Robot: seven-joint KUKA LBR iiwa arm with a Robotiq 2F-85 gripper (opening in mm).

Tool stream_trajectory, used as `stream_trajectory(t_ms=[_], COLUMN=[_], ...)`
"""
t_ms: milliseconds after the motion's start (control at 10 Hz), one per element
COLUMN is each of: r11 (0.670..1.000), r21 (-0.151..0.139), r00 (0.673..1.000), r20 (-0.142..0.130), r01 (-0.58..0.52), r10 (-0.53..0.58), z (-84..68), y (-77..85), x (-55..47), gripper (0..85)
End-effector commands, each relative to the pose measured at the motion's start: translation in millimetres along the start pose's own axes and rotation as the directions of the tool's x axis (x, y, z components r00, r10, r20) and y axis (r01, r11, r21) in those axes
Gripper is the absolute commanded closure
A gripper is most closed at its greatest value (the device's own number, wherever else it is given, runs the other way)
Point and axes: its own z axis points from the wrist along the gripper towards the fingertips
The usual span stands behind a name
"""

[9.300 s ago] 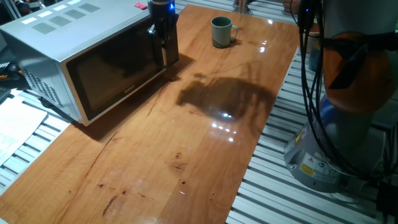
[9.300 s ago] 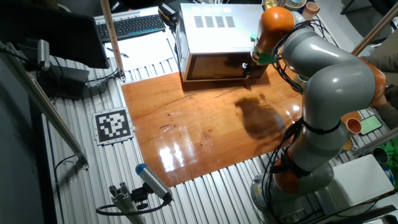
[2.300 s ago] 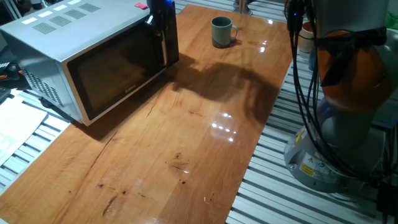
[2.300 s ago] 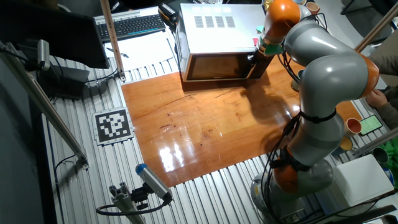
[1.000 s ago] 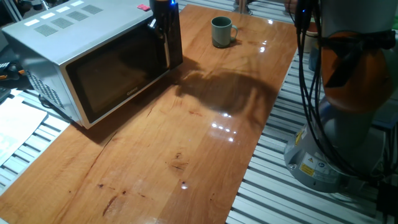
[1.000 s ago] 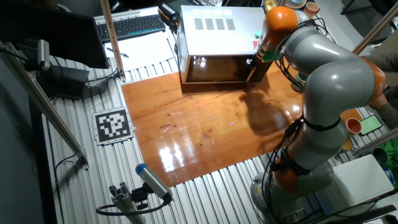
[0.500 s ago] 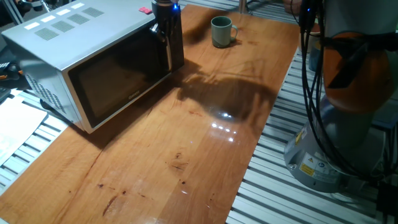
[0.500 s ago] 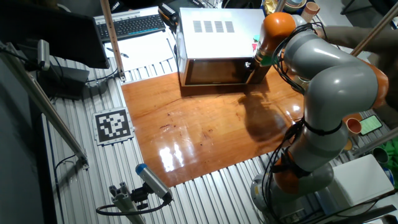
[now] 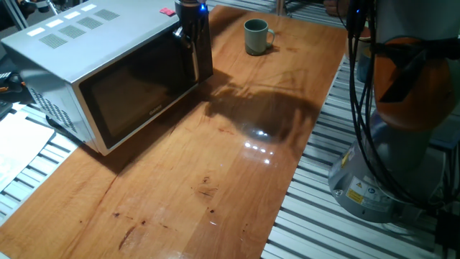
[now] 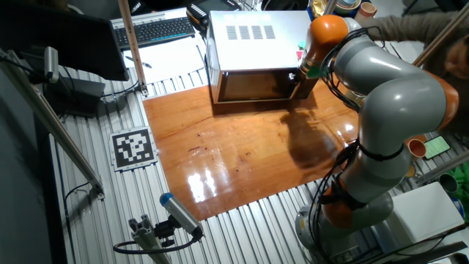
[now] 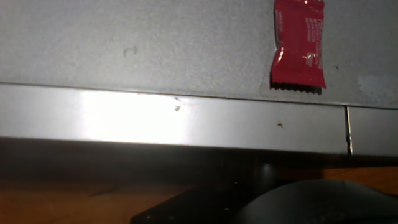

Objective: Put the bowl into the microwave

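The microwave (image 9: 108, 65) stands at the table's left with its dark glass door looking closed. My gripper (image 9: 191, 30) presses against the door's handle edge at the right end; its fingers are hidden, so its state is unclear. The bowl (image 9: 255, 36), a grey-green mug, stands upright on the wood to the right of the microwave, apart from the gripper. In the other fixed view the gripper (image 10: 296, 76) sits at the front right corner of the microwave (image 10: 256, 33), and my arm hides the bowl. The hand view shows the top of the microwave (image 11: 155, 43) and the door frame.
A red packet (image 11: 299, 43) lies on the microwave top by the gripper. A keyboard (image 10: 157, 31) and papers (image 9: 18, 140) lie beyond the table's left side. My arm's base (image 9: 381, 165) stands off the right edge. A person's blurred arm (image 10: 418, 29) reaches in at the back.
Over the last second the microwave has slid and turned slightly on the table together with the gripper at its handle edge. The bowl has stayed put.
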Motion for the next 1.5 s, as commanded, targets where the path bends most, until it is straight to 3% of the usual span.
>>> stream_trajectory(t_ms=[0,400,900,1400], r11=[1.000,1.000,0.999,0.997], r21=[0.002,0.015,0.018,0.002], r00=[1.000,1.000,0.999,0.997], r20=[0.000,-0.002,0.023,0.009], r01=[-0.001,-0.015,-0.041,-0.075], r10=[0.001,0.015,0.041,0.075], z=[-1.3,-11.0,-8.3,-12.8], y=[0.6,7.3,16.6,24.5], x=[0.6,2.8,12.1,18.7], gripper=[85.0,85.0,85.0,85.0])
